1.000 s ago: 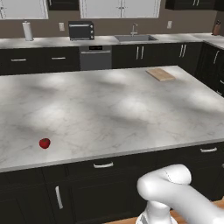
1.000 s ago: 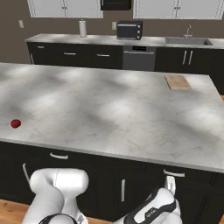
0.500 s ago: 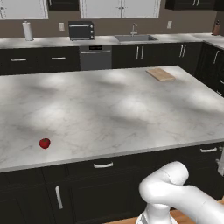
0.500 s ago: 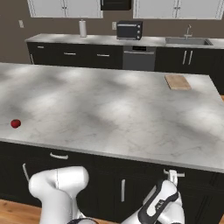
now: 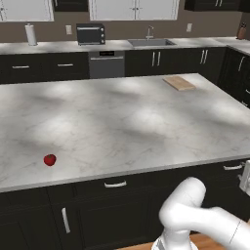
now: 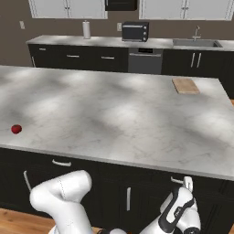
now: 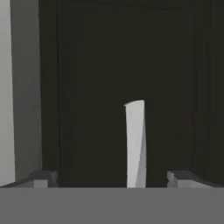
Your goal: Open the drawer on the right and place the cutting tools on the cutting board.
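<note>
The drawer (image 7: pixel 109 78) is shut; its flat dark front faces the hand view, with the silver bar handle (image 7: pixel 134 144) standing on end there. My gripper (image 7: pixel 111 179) is open, and the handle sits between its fingertips (image 7: pixel 43 178), nearer the right one, apart from both. From the right base view the gripper (image 6: pixel 186 183) hangs just under the counter edge by the handle (image 6: pixel 176 180); the left base view has it at the right edge (image 5: pixel 245 178). The cutting board (image 5: pixel 178 83) (image 6: pixel 185 85) lies bare on the island's far right. The cutting tools are hidden.
A small red fruit (image 5: pixel 49 159) (image 6: pixel 16 129) rests near the island's front left edge. More dark drawers and doors with silver handles (image 5: pixel 115 184) line the island front. My white arm (image 6: pixel 64 194) bends low before them. A back counter holds a toaster oven (image 5: pixel 91 33) and a sink (image 5: pixel 149 42).
The hand has risen and edged rightwards to the right drawer's handle, coming into the left base view at its right edge. The jaws have stayed open.
</note>
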Tool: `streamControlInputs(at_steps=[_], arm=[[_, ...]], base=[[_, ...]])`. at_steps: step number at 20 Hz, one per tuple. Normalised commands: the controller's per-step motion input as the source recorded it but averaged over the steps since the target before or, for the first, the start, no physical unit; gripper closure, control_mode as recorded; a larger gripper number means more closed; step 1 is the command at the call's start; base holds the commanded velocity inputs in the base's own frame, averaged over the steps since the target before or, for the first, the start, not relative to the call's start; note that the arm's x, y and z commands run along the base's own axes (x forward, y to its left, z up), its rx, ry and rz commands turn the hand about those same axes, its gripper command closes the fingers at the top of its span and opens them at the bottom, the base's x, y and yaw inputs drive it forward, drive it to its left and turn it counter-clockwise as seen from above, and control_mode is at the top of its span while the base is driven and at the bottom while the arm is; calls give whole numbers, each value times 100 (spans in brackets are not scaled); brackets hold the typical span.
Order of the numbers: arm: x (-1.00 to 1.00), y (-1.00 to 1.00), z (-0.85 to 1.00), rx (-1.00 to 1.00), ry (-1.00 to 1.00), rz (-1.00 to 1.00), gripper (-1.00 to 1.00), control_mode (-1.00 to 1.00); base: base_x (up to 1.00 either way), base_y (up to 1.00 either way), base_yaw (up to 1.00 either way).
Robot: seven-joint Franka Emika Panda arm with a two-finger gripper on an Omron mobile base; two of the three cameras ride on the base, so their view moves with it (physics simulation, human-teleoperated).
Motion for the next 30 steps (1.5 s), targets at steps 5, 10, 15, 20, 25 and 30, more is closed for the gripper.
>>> streamControlInputs(at_steps=[5,10,15,20,25,30], arm=[[44,-32,-56,2,-7,3,-100,-100],[58,-22,-40,4,-5,1,-100,-100],[60,-11,-20,3,0,0,-100,-100],[27,0,-13,0,0,0,100,-100],[0,0,0,0,0,0,100,-100],[0,0,0,0,0,0,100,-100]], base=[[0,0,0],[0,0,0],[0,0,0],[0,0,0],[0,0,0],[0,0,0]])
